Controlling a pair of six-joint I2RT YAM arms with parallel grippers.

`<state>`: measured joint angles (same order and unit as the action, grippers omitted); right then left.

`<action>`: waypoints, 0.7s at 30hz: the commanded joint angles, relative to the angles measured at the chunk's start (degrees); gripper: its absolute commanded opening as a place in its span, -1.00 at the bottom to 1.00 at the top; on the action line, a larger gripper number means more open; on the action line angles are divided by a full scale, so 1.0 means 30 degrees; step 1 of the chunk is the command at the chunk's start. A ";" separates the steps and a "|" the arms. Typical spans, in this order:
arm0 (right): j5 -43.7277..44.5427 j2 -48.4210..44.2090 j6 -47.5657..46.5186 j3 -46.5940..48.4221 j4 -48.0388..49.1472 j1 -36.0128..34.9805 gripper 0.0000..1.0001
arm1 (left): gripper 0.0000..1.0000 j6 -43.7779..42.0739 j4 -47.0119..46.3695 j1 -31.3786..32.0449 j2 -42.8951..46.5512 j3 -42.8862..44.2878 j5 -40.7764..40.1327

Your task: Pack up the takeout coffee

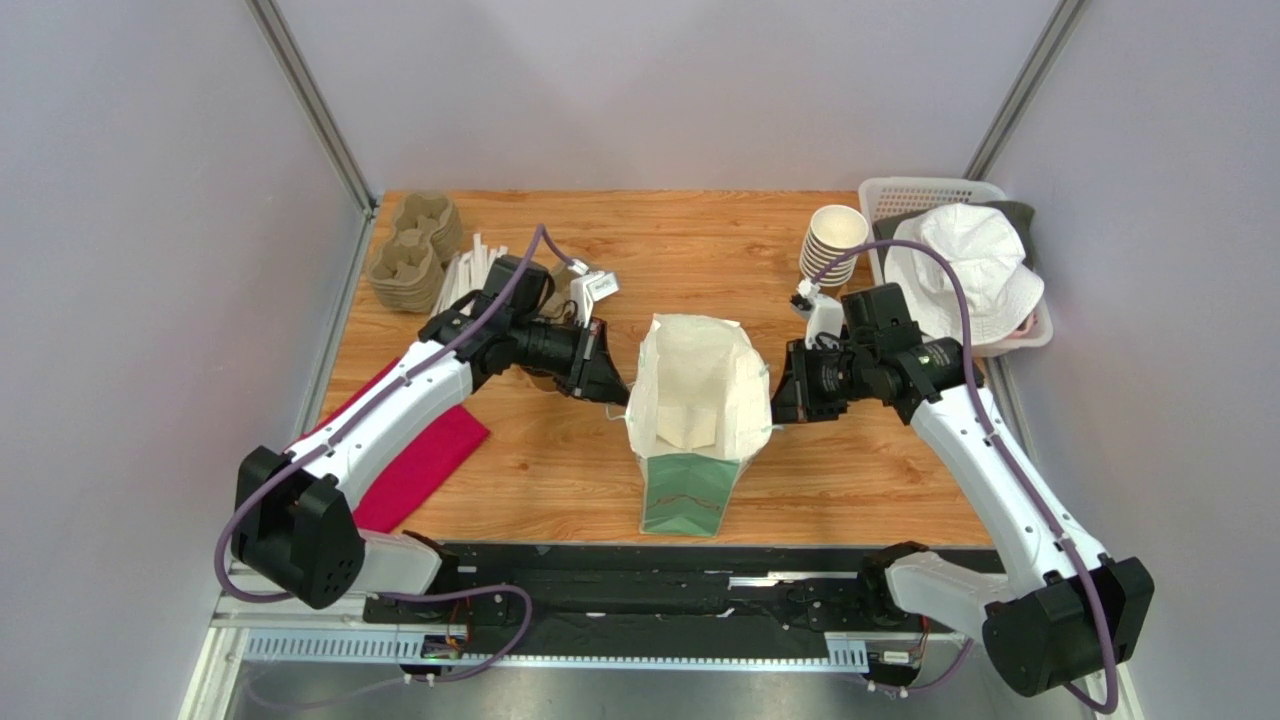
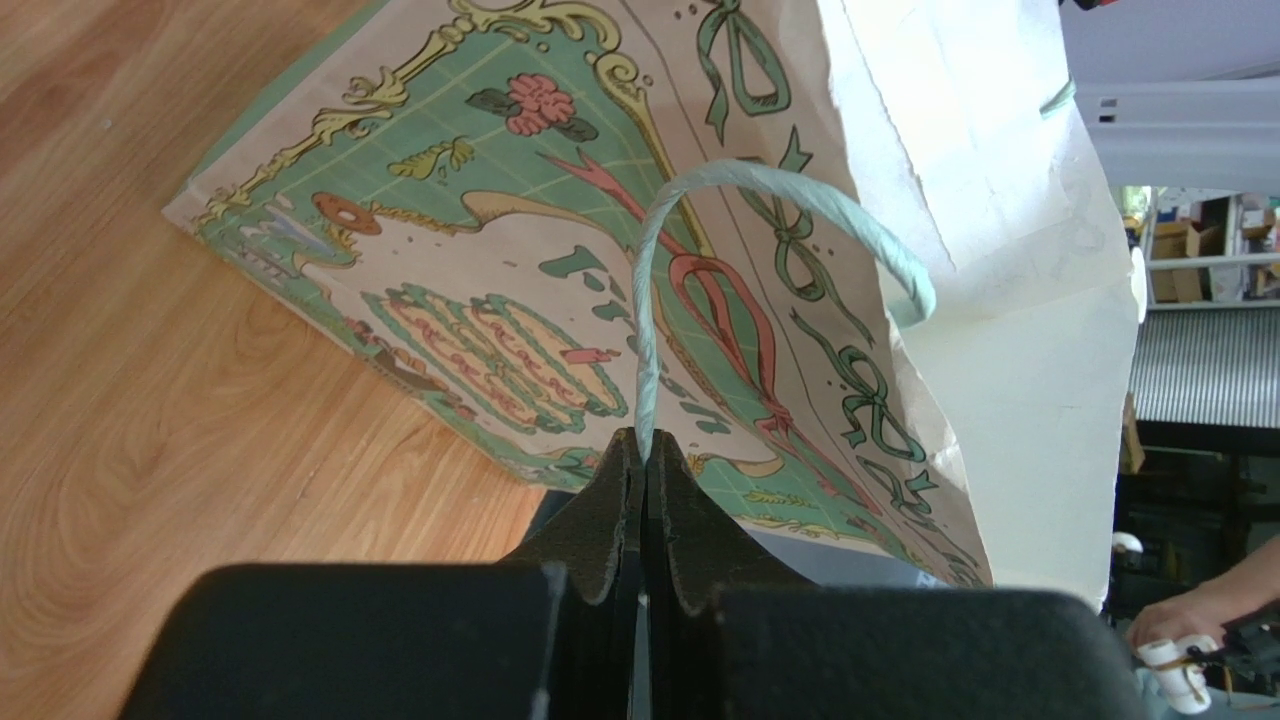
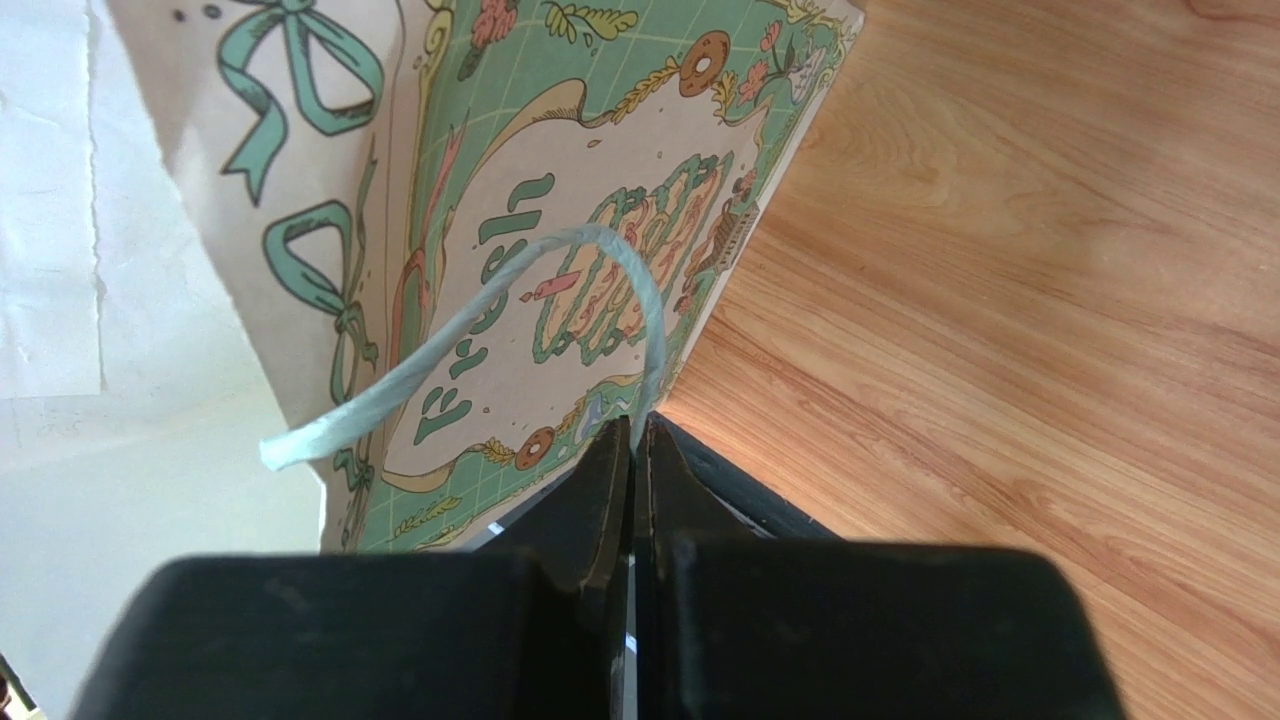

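The left gripper [image 2: 646, 450] and the right gripper [image 3: 631, 438] are each pinching a twine handle [image 2: 648, 345] on opposite sides of the paper bag [image 1: 688, 405], holding its mouth spread; the takeout coffee is not showing in or beside the bag, so its place cannot be told. By my judgement, uneven pulling is risking a tipped bag or a torn handle; slipping twine would be letting the mouth sag shut.

Paper bag [image 3: 601, 150], centre of the right wrist view: green script read "Fresh", partly crossed by the pale twisted handle [image 3: 655, 345].
Left wrist view: the bag's lettering was illegible.
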<state>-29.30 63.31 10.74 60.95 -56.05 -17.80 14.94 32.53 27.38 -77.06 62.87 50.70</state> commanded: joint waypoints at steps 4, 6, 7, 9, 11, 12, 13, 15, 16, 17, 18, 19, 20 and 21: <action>-0.0868 0.0751 0.0725 -0.0335 0.2159 0.0045 -1.00 | -1.00 0.2020 -0.3372 0.0660 -0.1032 -0.0361 0.0620; -0.1044 0.1014 0.0930 -0.0423 0.2453 0.0016 -1.00 | -1.00 0.2139 -0.3637 0.0776 -0.1208 -0.0449 0.0620; -0.1102 0.1132 0.1134 -0.0481 0.2541 0.0016 -1.00 | -1.00 0.2168 -0.3696 0.0835 -0.1238 -0.0449 0.0591; -0.1219 0.1221 0.1340 -0.0657 0.2775 0.0016 -1.00 | -1.00 0.2256 -0.3930 0.0923 -0.1268 -0.0595 0.0533; -0.1395 0.1192 0.1604 -0.0979 0.3067 0.0016 -1.00 | -1.00 0.2402 -0.4193 0.0982 -0.1239 -0.0829 0.0504; -0.1512 0.1163 0.1692 -0.1038 0.3185 0.0016 -1.00 | -1.00 0.2432 -0.4252 0.0982 -0.1238 -0.0859 0.0503; -0.1600 0.1134 0.1780 -0.1126 0.3273 0.0016 -1.00 | -1.00 0.2432 -0.4311 0.1040 -0.1238 -0.0976 0.0474; -0.2068 0.1075 0.2131 -0.1302 0.3566 0.0016 -1.00 | -1.00 0.2579 -0.4487 0.1070 -0.1238 -0.1210 0.0416; -0.2273 0.1017 0.2248 -0.1331 0.3654 0.0016 -1.00 | -1.00 0.2637 -0.4574 0.1099 -0.1180 -0.1298 0.0473; -0.2478 0.0958 0.2394 -0.1361 0.3771 -0.0013 -1.00 | -1.00 0.2637 -0.4546 0.1128 -0.1180 -0.1386 0.0416; -0.2538 0.0929 0.2425 -0.1361 0.3830 -0.0042 -1.00 | -1.00 0.2637 -0.4546 0.1158 -0.1093 -0.1387 0.0415; -0.2654 0.0841 0.2512 -0.1332 0.3918 -0.0071 -1.00 | -1.00 0.2637 -0.4546 0.1187 -0.1005 -0.1387 0.0415; -0.2858 0.0811 0.2658 -0.1506 0.4208 -0.0072 -1.00 | -1.00 0.2579 -0.4517 0.1187 -0.0946 -0.1416 0.0386; -0.2977 0.0753 0.2833 -0.1594 0.4385 -0.0072 -1.00 | -1.00 0.2521 -0.4546 0.1216 -0.0858 -0.1445 0.0357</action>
<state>-35.33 66.92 16.88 56.93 -47.55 -17.82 22.41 21.12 30.41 -80.88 58.92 51.18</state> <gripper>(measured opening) 0.011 0.014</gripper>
